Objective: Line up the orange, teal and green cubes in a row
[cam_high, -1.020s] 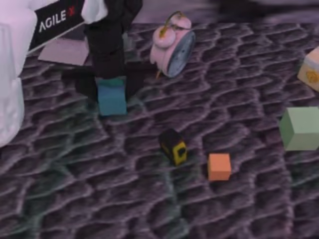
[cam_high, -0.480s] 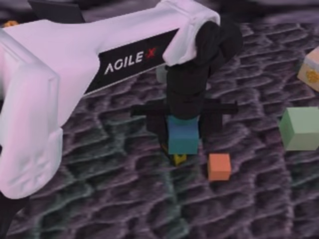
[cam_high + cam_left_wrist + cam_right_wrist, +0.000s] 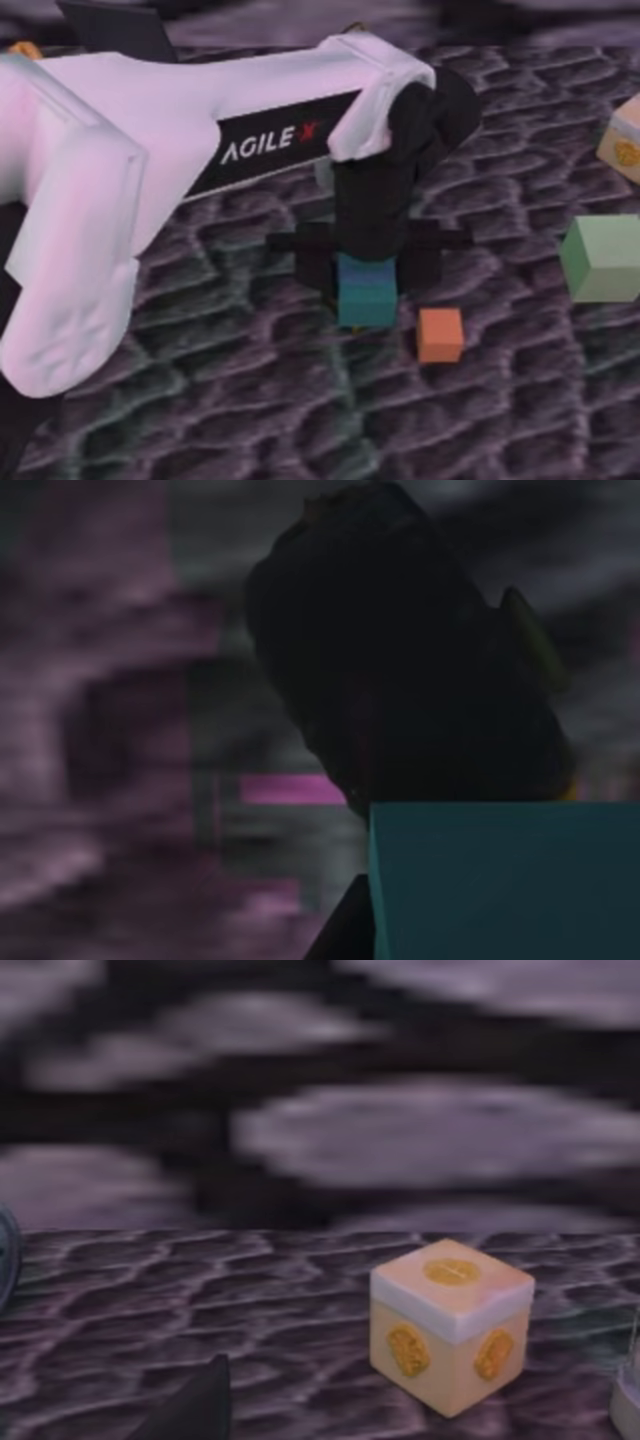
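The left gripper (image 3: 368,285) clasps the teal cube (image 3: 367,295) squarely near the table's middle, faces parallel to the table edges. Just right sits the orange cube (image 3: 440,334); farther right, near the edge, the green cube (image 3: 603,257), slightly turned.

Hid the upper part of the teal cube (image 3: 367,297) beneath the left gripper (image 3: 367,262) near frame centre. Cropped the green cube (image 3: 601,258) and cream box (image 3: 622,138) at the right edge.
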Robot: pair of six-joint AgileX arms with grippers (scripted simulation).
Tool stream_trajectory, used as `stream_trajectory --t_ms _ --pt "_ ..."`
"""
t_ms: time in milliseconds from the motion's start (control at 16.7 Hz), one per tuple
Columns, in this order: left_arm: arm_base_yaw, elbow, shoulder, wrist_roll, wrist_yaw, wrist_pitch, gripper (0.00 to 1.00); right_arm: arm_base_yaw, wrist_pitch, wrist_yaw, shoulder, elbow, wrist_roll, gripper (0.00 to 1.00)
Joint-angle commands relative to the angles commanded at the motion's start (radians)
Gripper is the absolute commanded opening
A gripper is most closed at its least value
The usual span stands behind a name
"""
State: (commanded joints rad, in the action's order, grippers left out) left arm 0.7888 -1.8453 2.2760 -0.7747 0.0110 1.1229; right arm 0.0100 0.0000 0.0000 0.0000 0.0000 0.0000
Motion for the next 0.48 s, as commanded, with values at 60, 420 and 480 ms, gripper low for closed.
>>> stream_trajectory --t_ms 60,420,480 --pt "0.000 0.031 0.008 -0.001 0.000 -0.045 0.00 0.000 0.000 0.000 0.000 0.000 0.000 1.00" --pt "0.003 0.103 0.027 -0.002 0.000 -0.128 0.00 0.000 0.000 0.000 0.000 0.000 0.000 1.00" --pt "0.003 0.103 0.027 -0.002 0.000 -0.128 0.00 0.000 0.000 0.000 0.000 0.000 0.000 1.00"
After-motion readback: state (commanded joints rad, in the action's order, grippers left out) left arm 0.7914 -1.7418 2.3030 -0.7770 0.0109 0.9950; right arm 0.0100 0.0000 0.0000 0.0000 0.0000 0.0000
